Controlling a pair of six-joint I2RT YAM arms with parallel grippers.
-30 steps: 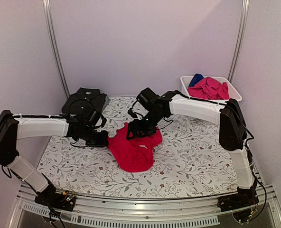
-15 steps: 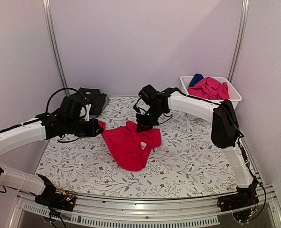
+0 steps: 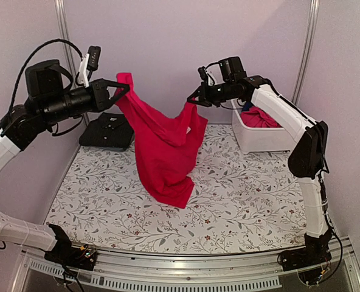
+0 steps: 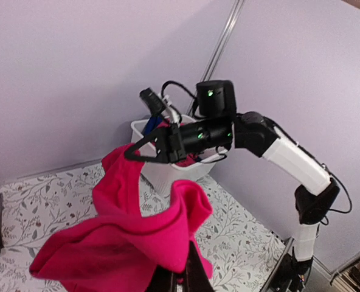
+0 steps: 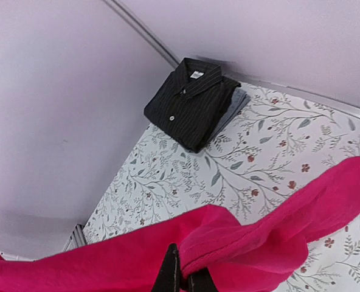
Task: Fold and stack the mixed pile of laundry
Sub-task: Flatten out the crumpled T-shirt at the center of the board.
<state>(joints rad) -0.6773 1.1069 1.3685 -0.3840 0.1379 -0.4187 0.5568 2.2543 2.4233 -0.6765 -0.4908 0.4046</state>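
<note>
The left gripper (image 3: 122,87) and right gripper (image 3: 195,100) each clamp an upper corner of the red tee (image 3: 165,146), which hangs spread left of the white tub (image 3: 259,139). A folded dark polo (image 3: 107,131) lies farther left; a pink garment (image 3: 260,117) lies inside the tub.

Nothing legible — collar tag (image 5: 196,74) seemingly blurred

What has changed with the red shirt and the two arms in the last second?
Both arms swung up and apart, raising the red cloth tee from the floral leaf-patterned cloth; it now hangs spread between them. The right end effector took hold of one upper edge; the left end effector already held the other. The folded dark charcoal buttoned polo and the white rectangular plastic tub stayed put.
</note>
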